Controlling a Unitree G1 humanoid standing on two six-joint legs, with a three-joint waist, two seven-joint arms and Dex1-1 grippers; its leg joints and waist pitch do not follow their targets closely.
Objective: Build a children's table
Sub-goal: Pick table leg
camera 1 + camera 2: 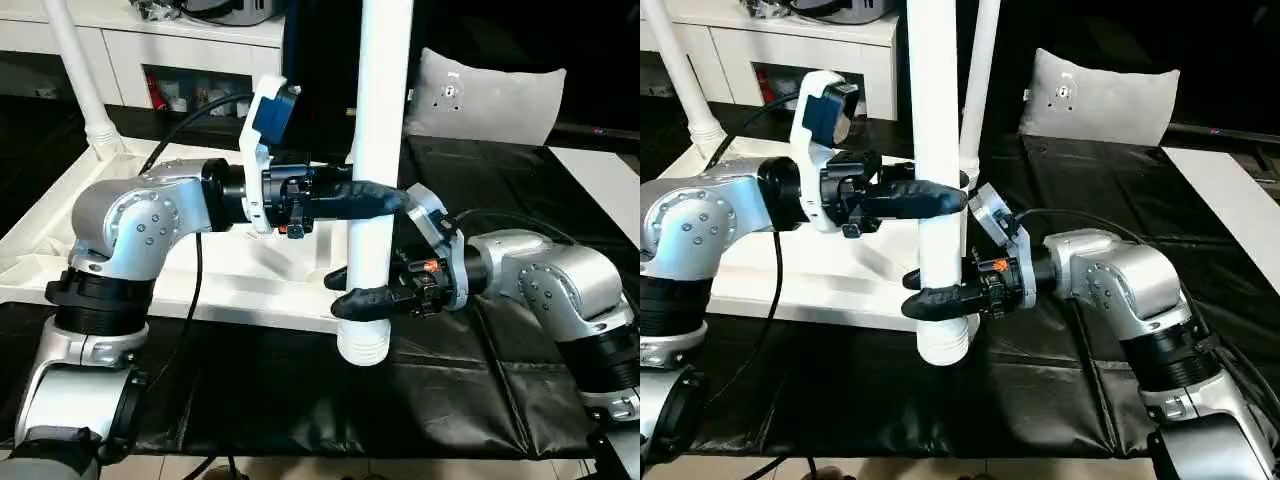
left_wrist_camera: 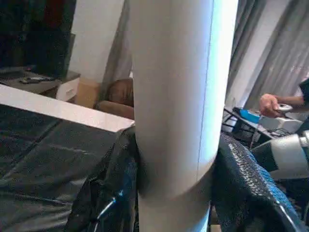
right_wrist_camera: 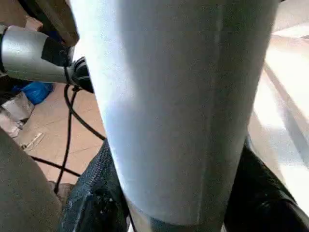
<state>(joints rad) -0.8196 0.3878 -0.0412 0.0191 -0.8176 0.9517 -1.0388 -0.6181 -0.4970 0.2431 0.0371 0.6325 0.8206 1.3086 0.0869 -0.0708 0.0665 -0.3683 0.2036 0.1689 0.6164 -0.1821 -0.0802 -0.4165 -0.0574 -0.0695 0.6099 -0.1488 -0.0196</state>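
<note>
The long white tapered plastic tube leg (image 1: 380, 150) is being clamped upright by both the left gripper (image 1: 385, 200) and the right gripper (image 1: 362, 300). Its threaded end is hanging beside the white ribbed plastic square top (image 1: 250, 275); a loosening clamp is risking tilt and a missed socket.

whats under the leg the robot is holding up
The leg, clamped upright by the left gripper and right gripper, hangs with its threaded end above the black sheet, near the tabletop edge. The grippers and leg cover the corner socket.

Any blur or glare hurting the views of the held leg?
Left eye view: leg sharp, evenly lit, both grippers clear. Left wrist view: leg soft, fingers blurred. Right wrist view: leg close and soft, bright wash along one edge.
</note>
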